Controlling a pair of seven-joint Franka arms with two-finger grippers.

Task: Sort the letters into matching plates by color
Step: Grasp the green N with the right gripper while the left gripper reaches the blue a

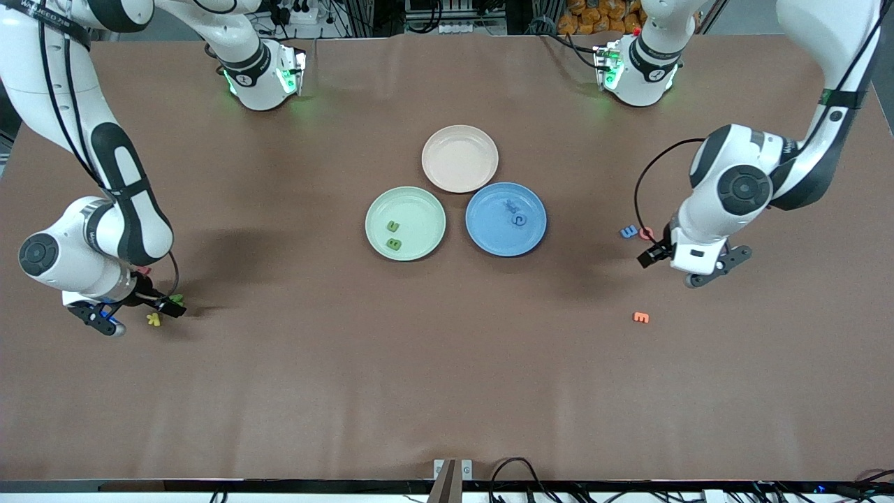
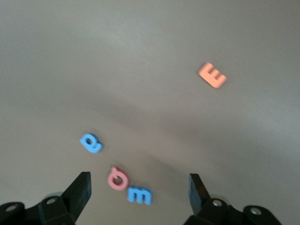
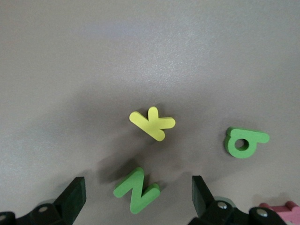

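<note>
Front view: green plate (image 1: 405,223) holding two green letters (image 1: 393,235), beside the blue plate (image 1: 506,219); both grippers hover well apart from it, toward opposite table ends. Left wrist view: left gripper (image 2: 140,190) released, empty, above pink letter (image 2: 117,178) and blue letters (image 2: 139,195). Right wrist view: right gripper (image 3: 138,194) released, above green N (image 3: 136,189); yellow K (image 3: 153,123) beside it.

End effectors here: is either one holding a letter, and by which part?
Nothing is held. Left end effector and right end effector both hang open above loose letters.
</note>
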